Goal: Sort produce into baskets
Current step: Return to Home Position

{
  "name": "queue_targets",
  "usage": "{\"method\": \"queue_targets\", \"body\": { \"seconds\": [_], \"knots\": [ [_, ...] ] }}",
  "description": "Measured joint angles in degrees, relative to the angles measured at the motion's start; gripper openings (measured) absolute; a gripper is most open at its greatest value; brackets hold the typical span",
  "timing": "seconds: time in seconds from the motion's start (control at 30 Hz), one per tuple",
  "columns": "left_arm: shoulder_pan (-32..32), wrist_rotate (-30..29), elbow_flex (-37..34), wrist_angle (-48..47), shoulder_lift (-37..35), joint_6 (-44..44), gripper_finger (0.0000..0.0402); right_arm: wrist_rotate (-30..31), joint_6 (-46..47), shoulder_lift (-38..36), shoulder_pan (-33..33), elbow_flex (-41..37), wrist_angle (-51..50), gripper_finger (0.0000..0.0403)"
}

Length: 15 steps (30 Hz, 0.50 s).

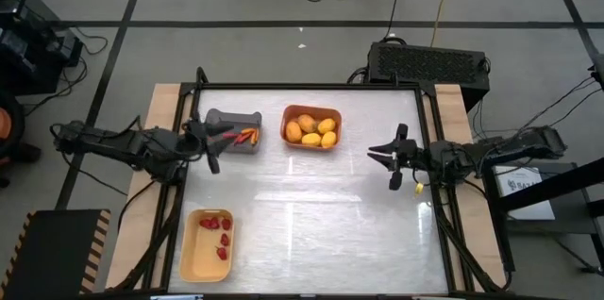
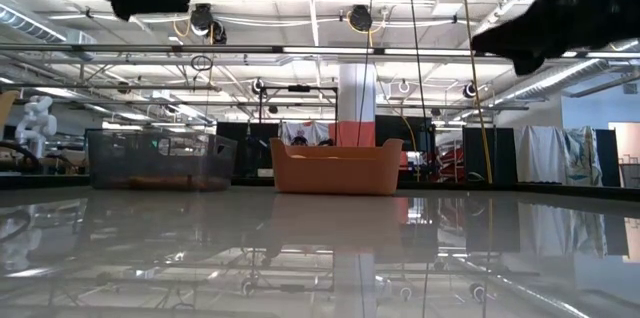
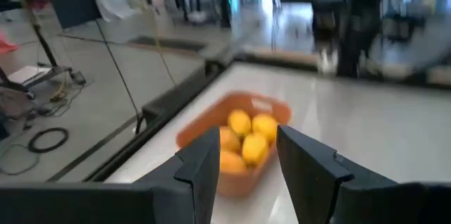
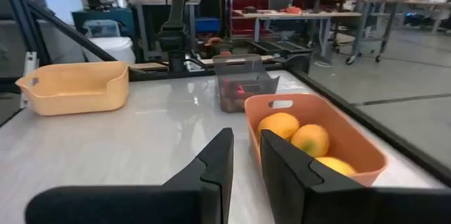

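The orange basket (image 1: 311,126) holds several yellow-orange fruits (image 1: 311,132) at the far middle of the table; it also shows in the left wrist view (image 3: 236,146) and the right wrist view (image 4: 317,146). The grey basket (image 1: 233,130) to its left holds red and orange chili peppers. The pale yellow basket (image 1: 208,243) at the near left holds a few red berries (image 1: 217,229). My left gripper (image 1: 209,146) is open and empty beside the grey basket's left end. My right gripper (image 1: 387,158) is open by a narrow gap (image 4: 243,153) and empty, right of the orange basket.
The table top (image 1: 321,225) is white and glossy, with a dark frame along its edges (image 1: 425,149). The middle and near right of it lie bare. A black box (image 1: 429,62) stands beyond the far edge. In the low view the grey basket (image 2: 160,163) and the orange basket (image 2: 337,166) stand far back.
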Motion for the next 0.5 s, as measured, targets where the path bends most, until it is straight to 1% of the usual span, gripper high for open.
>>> {"method": "queue_targets", "body": {
  "seconds": [0.13,0.23,0.43,0.5],
  "knots": [
    [4.1,3.8,-7.5,10.9,-5.1,1.1,0.015,-6.5,2.8,-0.3,-4.1,-5.1,6.4,0.0063],
    [7.1,6.3,-12.1,14.6,-7.3,1.0,0.015,-8.6,5.4,-0.3,-6.4,-8.3,8.4,0.0063],
    [11.1,14.4,-17.2,15.6,-9.9,-3.4,0.015,-12.2,8.2,-0.3,-9.4,-9.8,7.0,0.0063],
    [11.5,14.9,-18.6,15.3,-10.7,-5.0,0.015,-12.6,8.4,-0.5,-9.7,-9.8,6.9,0.0063]
  ]
}}
